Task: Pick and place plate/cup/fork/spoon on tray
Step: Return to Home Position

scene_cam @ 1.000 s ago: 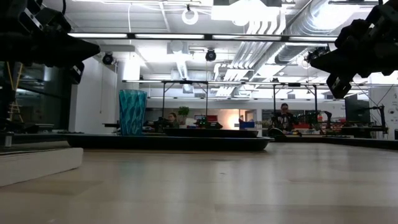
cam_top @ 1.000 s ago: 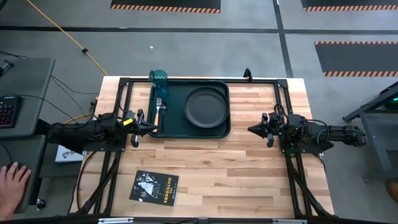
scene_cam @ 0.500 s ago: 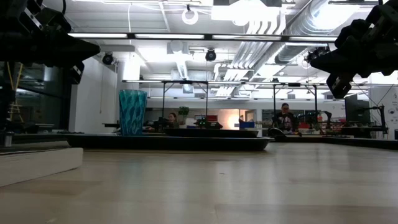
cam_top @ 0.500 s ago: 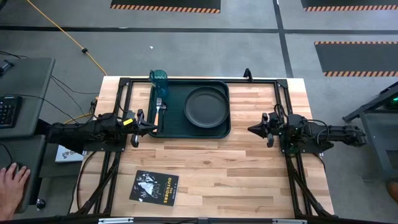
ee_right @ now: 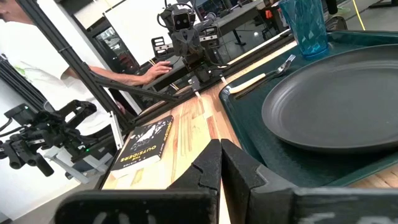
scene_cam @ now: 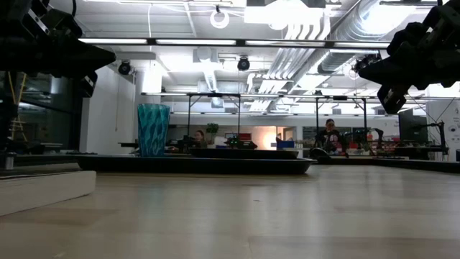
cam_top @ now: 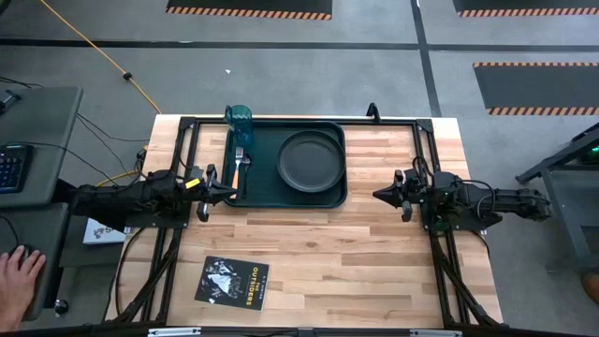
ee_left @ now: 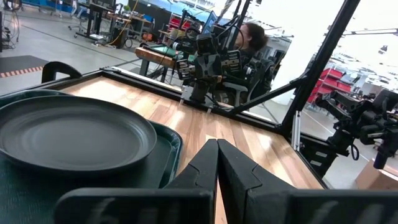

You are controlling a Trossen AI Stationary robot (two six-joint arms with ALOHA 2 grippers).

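Note:
The dark green tray (cam_top: 285, 198) lies at the table's far left of centre. The dark plate (cam_top: 310, 160) rests flat in its right half and also shows in the left wrist view (ee_left: 68, 137). The teal cup (cam_top: 239, 116) stands upright at the tray's far left corner. The fork (cam_top: 238, 165) lies along the tray's left side, tines toward the cup. I cannot make out the spoon against the dark tray. My left gripper (cam_top: 231, 194) is shut and empty, raised over the tray's near left rim. My right gripper (cam_top: 376, 196) is shut and empty, raised to the right of the tray.
A black booklet with white print (cam_top: 232, 283) lies near the table's near left edge. Black frame rails (cam_top: 426, 150) run along the table's sides. A person's hand (cam_top: 17, 271) rests beside the table at the left. Bare wood shows between the tray and my right gripper.

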